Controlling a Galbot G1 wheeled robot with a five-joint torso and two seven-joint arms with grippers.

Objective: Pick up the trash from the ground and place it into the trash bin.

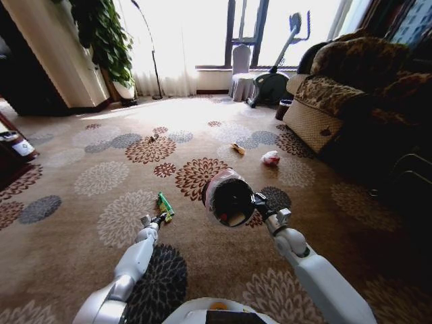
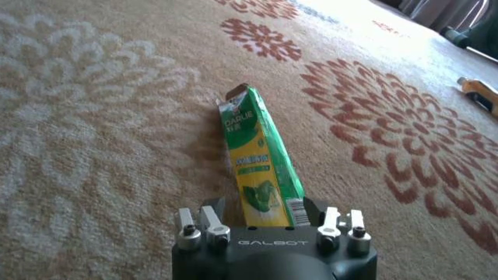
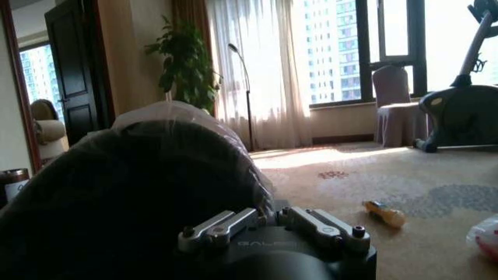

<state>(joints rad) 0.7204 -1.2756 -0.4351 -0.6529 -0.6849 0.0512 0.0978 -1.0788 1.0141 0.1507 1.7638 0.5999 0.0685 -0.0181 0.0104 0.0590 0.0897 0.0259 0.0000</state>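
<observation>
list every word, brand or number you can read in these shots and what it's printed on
"GALBOT" - on the left end effector housing.
"GALBOT" - faint, on the right end effector housing, which holds the trash bin.
"DARLIE" - on the upper end of the green wrapper between the left fingers.
The smaller print and barcode on the wrapper are too small to read.

1. A flowered carpet covers the floor.
2. A patterned sofa stands at the right.
3. An exercise bike and a draped chair stand by the window.
4. A leafy plant rises beside a floor lamp.
</observation>
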